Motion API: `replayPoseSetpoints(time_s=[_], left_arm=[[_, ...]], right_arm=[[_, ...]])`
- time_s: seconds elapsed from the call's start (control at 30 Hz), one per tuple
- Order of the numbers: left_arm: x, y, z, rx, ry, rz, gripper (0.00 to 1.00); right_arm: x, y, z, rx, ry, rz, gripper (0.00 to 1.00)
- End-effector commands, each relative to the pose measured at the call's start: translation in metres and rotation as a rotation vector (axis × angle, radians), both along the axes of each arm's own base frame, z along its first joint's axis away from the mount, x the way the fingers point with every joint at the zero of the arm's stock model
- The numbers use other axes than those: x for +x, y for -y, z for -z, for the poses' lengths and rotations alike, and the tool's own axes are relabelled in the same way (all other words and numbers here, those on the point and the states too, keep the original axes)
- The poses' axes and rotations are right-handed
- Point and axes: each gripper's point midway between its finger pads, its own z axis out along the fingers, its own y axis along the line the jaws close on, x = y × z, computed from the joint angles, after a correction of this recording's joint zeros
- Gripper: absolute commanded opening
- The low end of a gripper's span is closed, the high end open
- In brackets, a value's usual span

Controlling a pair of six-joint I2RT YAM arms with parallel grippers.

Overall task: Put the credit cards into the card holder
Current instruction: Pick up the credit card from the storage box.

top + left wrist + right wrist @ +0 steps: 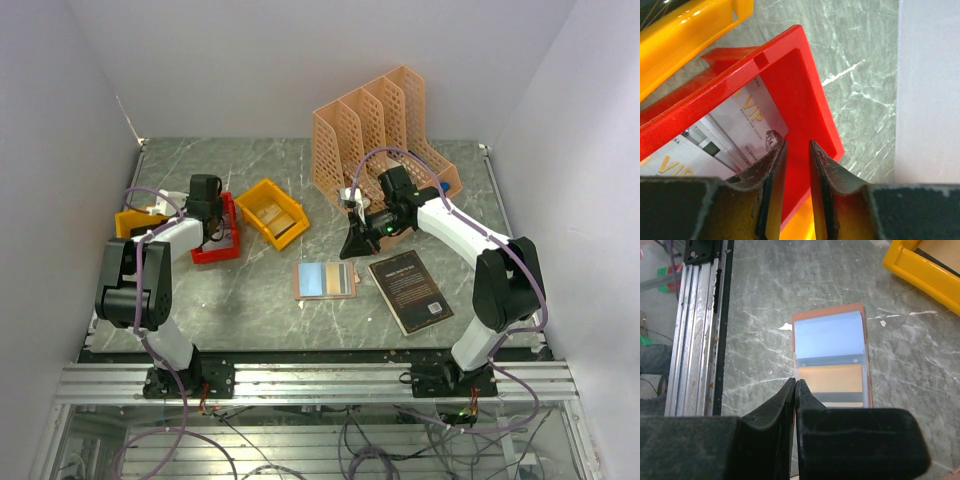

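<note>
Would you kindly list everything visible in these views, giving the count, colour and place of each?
card holder: 1, salmon-pink with pale blue inner face, lying open mid-table
tan card: 1, tan with a dark stripe, in one sleeve of the card holder
credit cards: at least 2, pale with gold VIP lettering, inside the red bin
red bin: 1, red, left part of the table
yellow bins: 2, yellow, one left of the red bin, one right of it
file organizer: 1, peach lattice, far side
book: 1, black, right of the card holder
table: 1, grey marbled
left gripper: 1, black, narrowly open, in the red bin
right gripper: 1, black, shut, empty, by the card holder
</note>
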Motion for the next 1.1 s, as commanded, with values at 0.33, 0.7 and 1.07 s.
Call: replayPoseSetpoints(time_s=[0.33, 0.7, 1.07], left_arm=[[-0.02, -0.005, 0.03, -0.017, -0.098, -0.065, 0.43], [-0.018, -0.002, 0.042, -0.03, -0.115, -0.065, 0.51], [-0.012, -0.006, 0.046, -0.007, -0.11, -0.07, 0.5]], right_arm=[[0.004, -0.001, -0.005, 0.008, 0.012, -0.007, 0.03], [0.004, -0.001, -0.005, 0.008, 0.011, -0.009, 0.03], [0.004, -0.001, -0.004, 0.007, 0.011, -0.011, 0.03]])
